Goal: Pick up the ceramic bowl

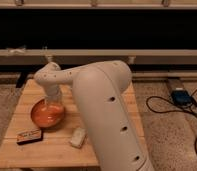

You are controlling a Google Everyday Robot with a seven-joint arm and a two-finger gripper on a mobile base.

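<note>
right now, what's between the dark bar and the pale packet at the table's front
Only bare table, seen in the camera view. The gripper is down at the bowl.

We see a dim, warm-toned scene: light falls from above onto the worktop, while the background behind it goes nearly black. The white arm catches the brightest light along its upper curve. The end effector, down at the ceramic bowl, sits in the arm's shade, and the bowl's glaze glows orange
</note>
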